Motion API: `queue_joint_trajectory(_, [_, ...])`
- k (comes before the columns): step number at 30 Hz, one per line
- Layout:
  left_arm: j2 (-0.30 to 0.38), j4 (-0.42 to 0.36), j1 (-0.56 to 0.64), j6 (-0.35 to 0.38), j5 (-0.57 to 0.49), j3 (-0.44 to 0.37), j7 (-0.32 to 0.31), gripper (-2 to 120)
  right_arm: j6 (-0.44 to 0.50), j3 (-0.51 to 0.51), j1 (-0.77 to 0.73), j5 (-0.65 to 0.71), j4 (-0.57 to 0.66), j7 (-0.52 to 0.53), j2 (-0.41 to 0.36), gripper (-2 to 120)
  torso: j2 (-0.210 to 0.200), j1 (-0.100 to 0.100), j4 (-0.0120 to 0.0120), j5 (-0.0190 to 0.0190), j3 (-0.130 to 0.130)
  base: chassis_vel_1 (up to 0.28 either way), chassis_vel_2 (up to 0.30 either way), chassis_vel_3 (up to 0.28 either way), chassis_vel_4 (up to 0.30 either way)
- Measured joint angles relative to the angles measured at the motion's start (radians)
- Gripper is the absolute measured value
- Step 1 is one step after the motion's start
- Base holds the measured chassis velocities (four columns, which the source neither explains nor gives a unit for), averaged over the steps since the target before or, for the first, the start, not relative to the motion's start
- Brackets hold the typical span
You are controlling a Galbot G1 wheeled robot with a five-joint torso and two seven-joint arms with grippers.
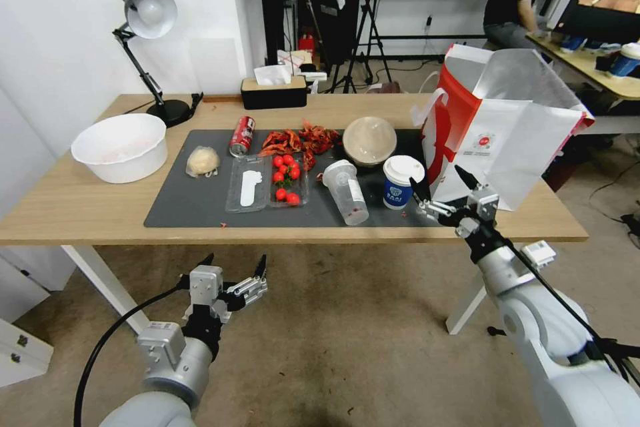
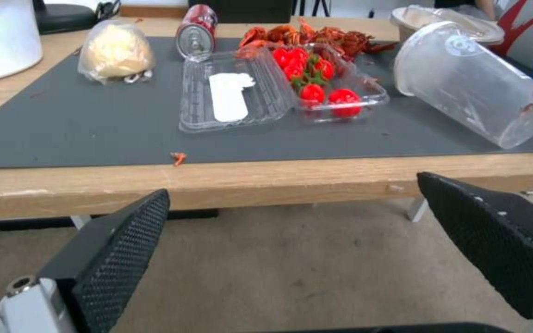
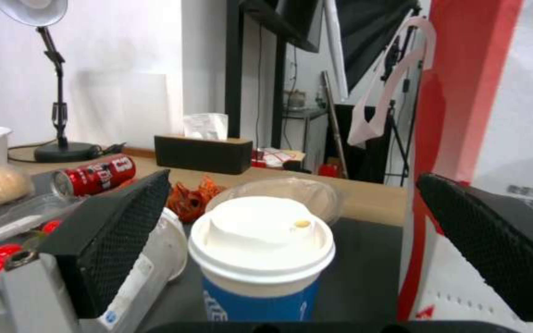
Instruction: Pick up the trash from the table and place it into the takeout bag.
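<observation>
On the table [image 1: 87, 207] the blue-and-white lidded paper cup [image 1: 402, 181] [image 3: 260, 259] stands upright at the mat's right end, beside the white-and-red takeout bag [image 1: 507, 127] [image 3: 464, 92]. My right gripper [image 1: 443, 188] is open just in front of the cup, its fingers [image 3: 118, 236] not yet reaching it. A clear plastic cup [image 1: 347, 191] [image 2: 473, 85] lies tipped over. Behind are the tan domed bowl [image 1: 369, 140], a red can [image 1: 242, 135] [image 2: 195, 32] on its side and a wrapped beige lump [image 1: 203, 161] [image 2: 115, 51]. My left gripper [image 1: 233, 267] hangs open in front of the table's front edge.
A dark grey mat [image 1: 193, 203] covers the middle. On it sit an open clear clamshell with red tomatoes [image 1: 285, 177] and crayfish shells [image 1: 300, 140]. A white basin [image 1: 121, 147], a desk lamp [image 1: 150, 47] and a tissue box [image 1: 273, 90] stand at the left and back.
</observation>
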Motion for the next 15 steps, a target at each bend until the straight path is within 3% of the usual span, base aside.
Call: queue_joint_trajectory(15, [-0.008,0.008,0.001,-0.006,0.009,0.004,-0.003,100,-0.074,-0.043,0.099,0.047,-0.079,-0.064,-0.033,100,0.0,0.0,0.0,-0.0001,0.0,0.0,0.0,0.0,0.0])
